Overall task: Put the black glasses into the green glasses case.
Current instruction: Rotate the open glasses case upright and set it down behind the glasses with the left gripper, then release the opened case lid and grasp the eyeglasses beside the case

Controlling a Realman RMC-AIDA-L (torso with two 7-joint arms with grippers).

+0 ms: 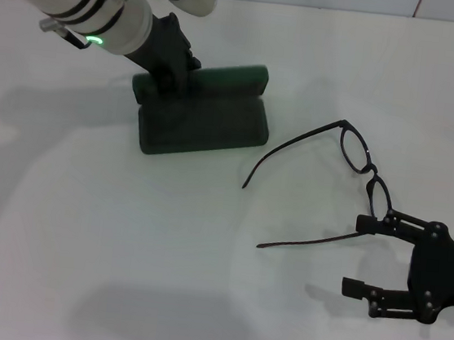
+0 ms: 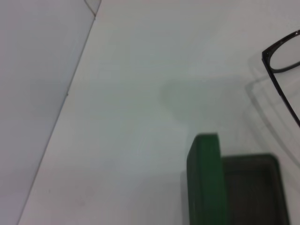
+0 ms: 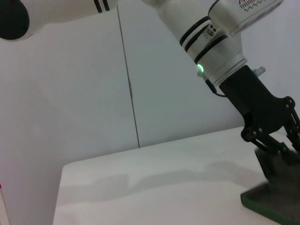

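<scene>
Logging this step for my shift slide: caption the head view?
Left gripper at open green glasses case; right gripper, jaws open, beside black glasses on white table.

White cylindrical arm links, black bands, green indicator light near wrist; black linkage grippers: left gripper (image 1: 174, 78), right gripper (image 1: 362, 256).

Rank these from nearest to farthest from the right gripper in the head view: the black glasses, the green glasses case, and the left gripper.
From the right gripper, fingers open, low on the right:
1. The black glasses, just up and to the left of it, one lens at its upper finger.
2. The green glasses case, open, left of centre.
3. The left gripper, at the case's far left end.
</scene>
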